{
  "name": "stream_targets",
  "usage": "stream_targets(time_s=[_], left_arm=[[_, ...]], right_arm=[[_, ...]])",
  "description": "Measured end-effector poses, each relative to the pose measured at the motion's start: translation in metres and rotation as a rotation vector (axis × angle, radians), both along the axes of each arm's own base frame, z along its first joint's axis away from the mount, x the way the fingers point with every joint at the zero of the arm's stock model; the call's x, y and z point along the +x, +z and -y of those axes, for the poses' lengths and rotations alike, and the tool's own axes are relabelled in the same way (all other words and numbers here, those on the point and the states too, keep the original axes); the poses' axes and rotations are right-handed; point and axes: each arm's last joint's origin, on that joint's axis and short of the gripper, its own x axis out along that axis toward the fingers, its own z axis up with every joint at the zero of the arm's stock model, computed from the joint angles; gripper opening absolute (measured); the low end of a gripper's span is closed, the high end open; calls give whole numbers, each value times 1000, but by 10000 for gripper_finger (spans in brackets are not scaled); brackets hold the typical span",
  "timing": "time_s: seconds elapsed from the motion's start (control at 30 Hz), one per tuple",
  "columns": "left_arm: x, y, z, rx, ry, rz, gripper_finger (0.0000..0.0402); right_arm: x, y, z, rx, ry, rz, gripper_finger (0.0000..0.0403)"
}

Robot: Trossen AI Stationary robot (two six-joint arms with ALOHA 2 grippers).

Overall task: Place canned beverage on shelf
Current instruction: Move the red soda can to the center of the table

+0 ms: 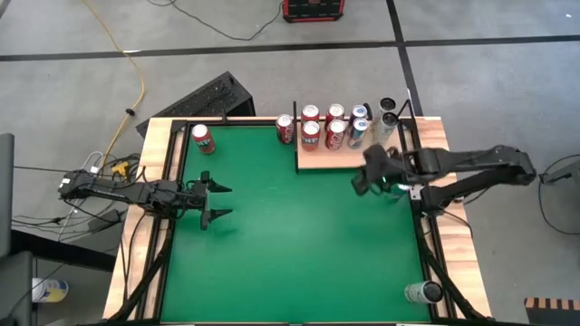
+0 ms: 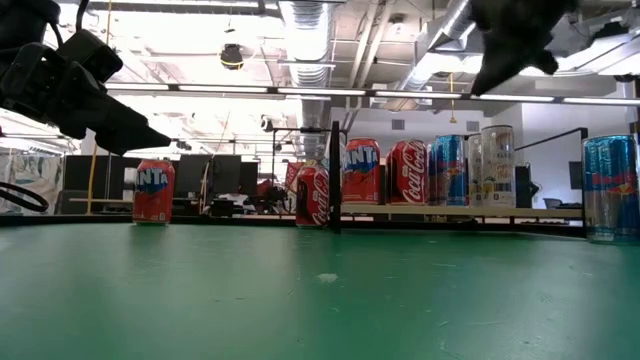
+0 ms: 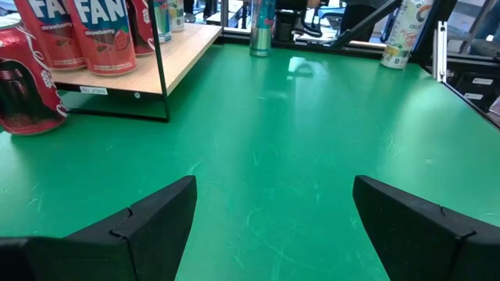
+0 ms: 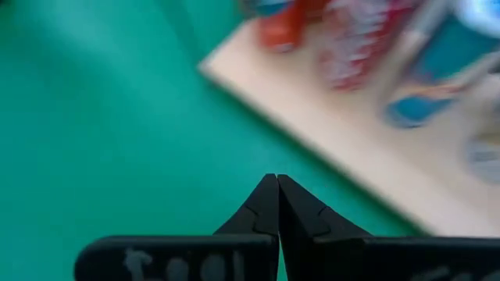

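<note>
You had even, bright overhead light; ceiling strip lamps point(image 2: 300, 92) glared white in the low view and left a pale sheen on the green desk point(image 3: 301, 66). Your right wrist view was blurred: the shelf point(image 4: 351, 148) and its cans point(image 4: 355, 47) smeared, out of focus.

right pincer point(image 4: 276, 181) closed | above green table point(image 4: 94, 117) | shelf point(image 4: 328, 133) beyond

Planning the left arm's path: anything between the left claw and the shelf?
In the high view, only bare green table lies between the open left claw and the shelf.
</note>
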Motion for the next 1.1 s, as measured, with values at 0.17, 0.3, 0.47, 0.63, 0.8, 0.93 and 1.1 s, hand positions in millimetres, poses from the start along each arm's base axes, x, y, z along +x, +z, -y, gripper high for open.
stream_targets(time_s=[0.17, 0.3, 0.47, 0.63, 0.8, 0.93, 1.1], left_arm=[[0, 0, 0, 0, 0, 0, 330], [0, 0, 0, 0, 0, 0, 330], [0, 0, 0, 3, 1, 0, 330], [0, 1, -1, 83, 40, -4, 330], [0, 1, -1, 4, 49, 7, 330], [0, 2, -1, -211, 83, 54, 330], [0, 1, -2, -369, 134, 73, 330]], right_arm=[[-2, 2, -42, 60, 130, 72, 23], [-5, 2, -67, 43, 159, 134, 23], [1, -3, -93, -14, 191, 189, 24], [11, -18, -116, -45, 245, 164, 24], [20, -33, -135, -59, 292, 135, 24], [26, -40, -144, -80, 310, 141, 24], [35, -48, -152, -158, 343, 146, 24]])
